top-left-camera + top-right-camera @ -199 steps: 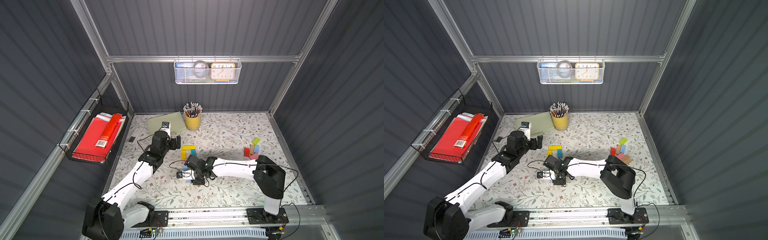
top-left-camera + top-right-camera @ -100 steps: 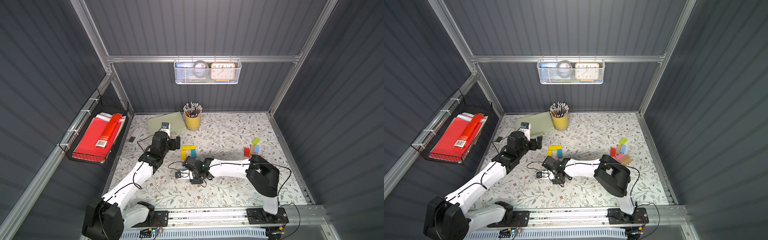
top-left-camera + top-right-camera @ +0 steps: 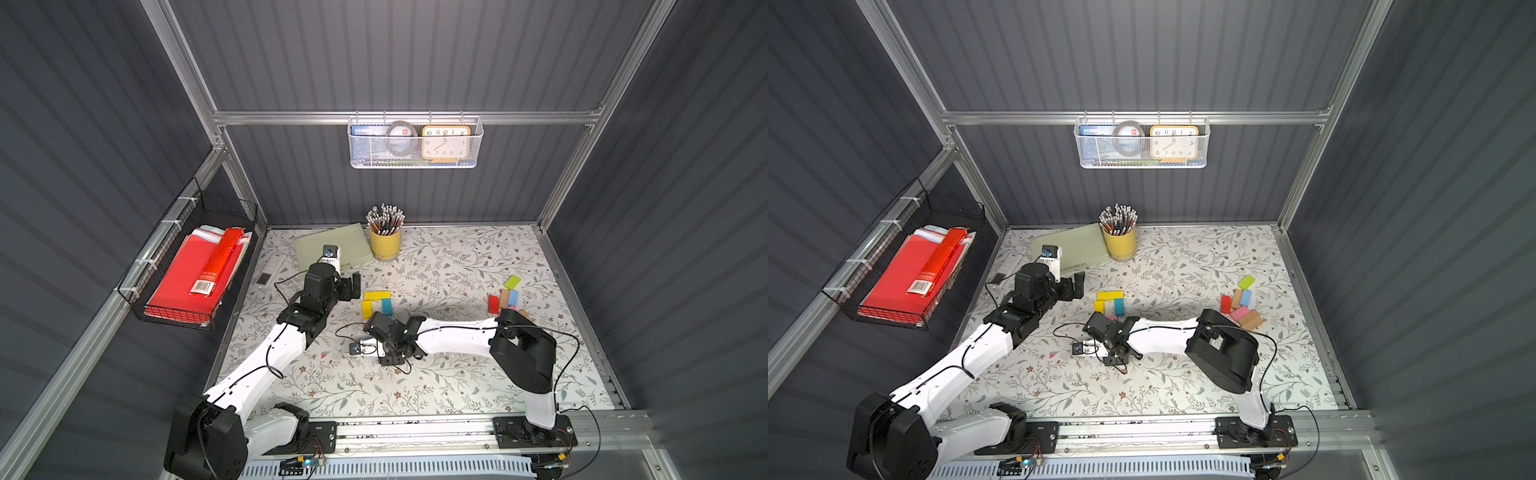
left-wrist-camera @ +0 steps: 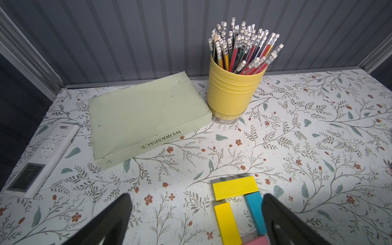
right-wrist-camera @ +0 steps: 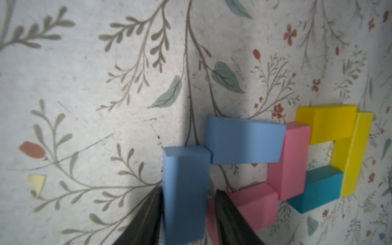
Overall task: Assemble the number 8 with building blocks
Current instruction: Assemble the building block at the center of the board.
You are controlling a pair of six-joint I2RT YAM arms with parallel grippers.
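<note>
Figure: the number 8 [image 5: 293, 148] lay flat near the middle of the flowered table [image 3: 457, 374], made of seven blocks in two joined square loops.
Loop nearer the back wall: two yellow blocks [image 5: 326, 125], a teal block [image 5: 318, 191] and a pink crossbar [image 5: 290, 174] shared by both loops. In both top views only this loop showed clear of the arm.
Loop nearer the robot: a light blue block [image 5: 244, 142] formed one side and a second pink block [image 5: 252, 203] the other. An end block [image 5: 186, 167], also light blue, closed the loop.
End block: one corner touched the other light blue block. Its far end was hidden by the fingers.
Right gripper [image 5: 187, 191]: it sat low over the near end of the figure with a finger [image 5: 146, 214] close along each long side of the end block. Whether they pressed it could not be told.
Left gripper [image 4: 196, 197]: the jaws were spread wide and held nothing. It hovered over the table just beside the yellow end of the figure, on the robot's left.
Spare blocks [image 3: 1239, 313]: red, tan, light blue, lime green, pink and tan pieces lay in a loose cluster toward the table's right edge, well apart from the figure.
Back of table: a yellow pencil cup [image 4: 231, 95] stood just beside a pale green book [image 4: 144, 114]. A white remote [image 4: 46, 152] lay near the left edge.
Walls: a wire basket [image 3: 415, 162] holding a clock hung on the back wall, and a black basket [image 3: 174, 316] of red folders hung on the left wall.
</note>
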